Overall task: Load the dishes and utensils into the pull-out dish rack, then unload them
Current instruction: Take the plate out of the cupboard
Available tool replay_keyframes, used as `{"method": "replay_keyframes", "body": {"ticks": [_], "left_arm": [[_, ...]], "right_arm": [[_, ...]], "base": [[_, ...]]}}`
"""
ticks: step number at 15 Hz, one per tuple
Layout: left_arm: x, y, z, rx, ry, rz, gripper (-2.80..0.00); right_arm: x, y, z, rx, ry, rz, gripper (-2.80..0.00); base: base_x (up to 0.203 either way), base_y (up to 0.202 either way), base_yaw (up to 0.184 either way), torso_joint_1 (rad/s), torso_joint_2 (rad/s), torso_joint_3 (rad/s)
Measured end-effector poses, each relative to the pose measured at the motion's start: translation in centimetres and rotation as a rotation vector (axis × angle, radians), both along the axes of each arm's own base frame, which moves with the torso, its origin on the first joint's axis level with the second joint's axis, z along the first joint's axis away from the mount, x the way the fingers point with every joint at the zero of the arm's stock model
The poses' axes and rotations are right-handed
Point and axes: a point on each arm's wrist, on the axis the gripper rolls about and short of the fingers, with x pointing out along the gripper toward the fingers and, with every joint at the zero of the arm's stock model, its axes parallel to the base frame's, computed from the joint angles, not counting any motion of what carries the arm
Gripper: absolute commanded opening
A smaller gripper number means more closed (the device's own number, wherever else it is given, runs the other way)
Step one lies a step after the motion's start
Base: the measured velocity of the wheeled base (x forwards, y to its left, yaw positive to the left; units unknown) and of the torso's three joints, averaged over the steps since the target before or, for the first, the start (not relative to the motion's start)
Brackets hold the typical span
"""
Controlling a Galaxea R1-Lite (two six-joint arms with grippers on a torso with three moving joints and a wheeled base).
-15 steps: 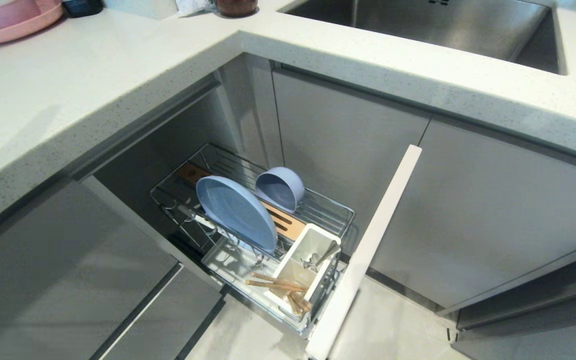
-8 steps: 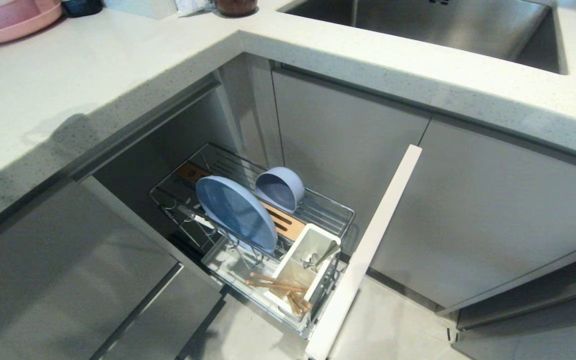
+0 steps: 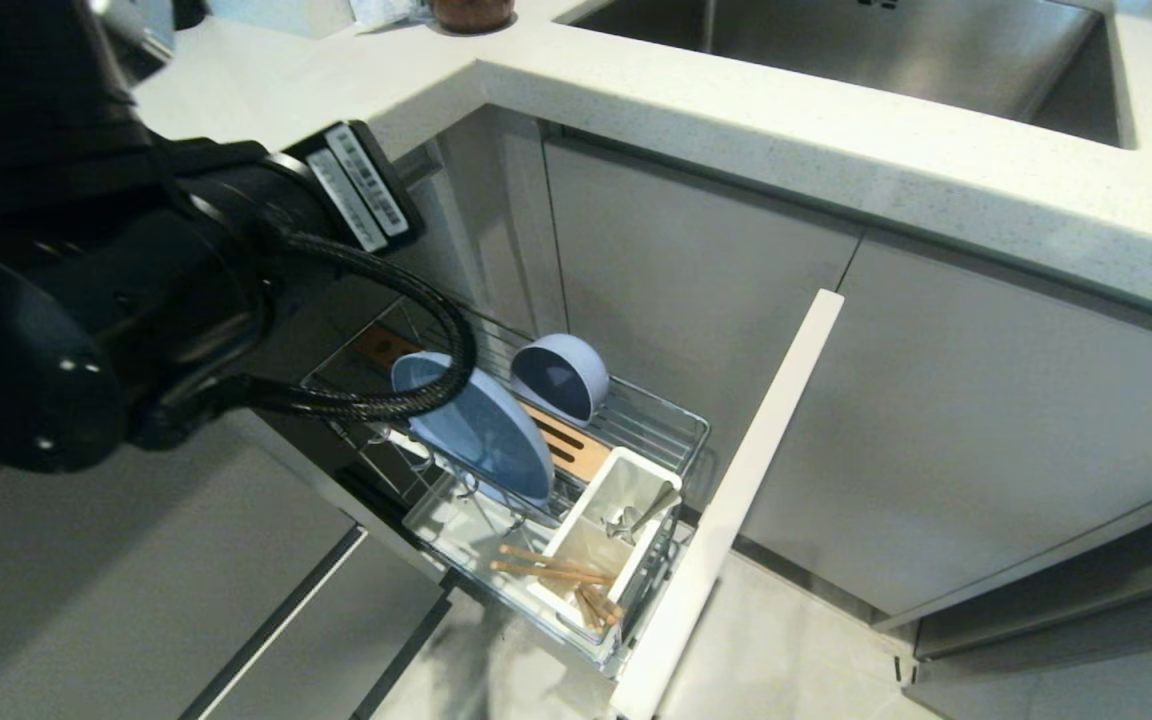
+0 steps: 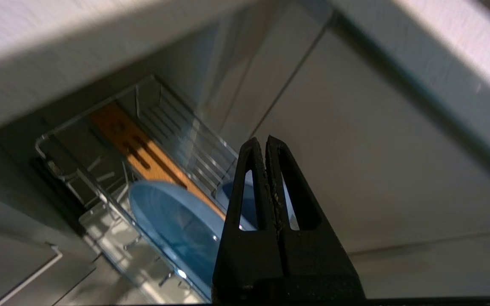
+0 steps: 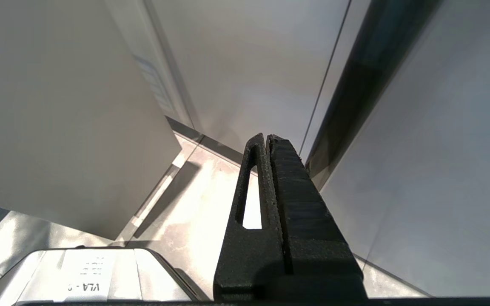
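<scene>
The pull-out dish rack (image 3: 678,428) stands drawn out under the counter corner, behind its pale front panel (image 3: 736,500). A pale blue plate (image 3: 476,425) stands on edge in the prongs, with the pale blue bowl (image 3: 561,378) tipped behind it by the wooden strip (image 3: 576,450). In the white caddy (image 3: 626,490) lies the spoon (image 3: 651,512), and the chopsticks (image 3: 551,568) lean at its near end. My left arm (image 3: 136,290) hangs over the rack's left side. The left gripper (image 4: 265,138) is shut and empty, above the plate (image 4: 172,221) and bowl (image 4: 224,193). The right gripper (image 5: 266,136) is shut and parked low by the floor.
The speckled white countertop (image 3: 736,110) wraps round the corner above the rack, with a steel sink (image 3: 886,50) at the back right and a brown jar (image 3: 473,12) behind. Grey cabinet fronts (image 3: 986,420) flank the rack. My own base (image 5: 83,276) shows in the right wrist view.
My left arm has swung into the head view from the left and now covers the left counter and the pink dishes. Rack, dishes and utensils have not moved.
</scene>
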Motion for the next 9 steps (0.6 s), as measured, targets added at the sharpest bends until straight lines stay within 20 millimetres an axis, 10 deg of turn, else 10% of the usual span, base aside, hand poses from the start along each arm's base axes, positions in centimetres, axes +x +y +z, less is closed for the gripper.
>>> {"method": "replay_keyframes", "body": {"ticks": [9], "left_arm": [[4.3, -5.4, -7.8, 0.181, 0.171, 0.067, -2.80]], "right_arm": [[0.0, 0.0, 0.0, 0.000, 0.000, 0.000, -2.80]], "base": [[0.000, 0.000, 0.000, 0.000, 0.00, 0.000]]}}
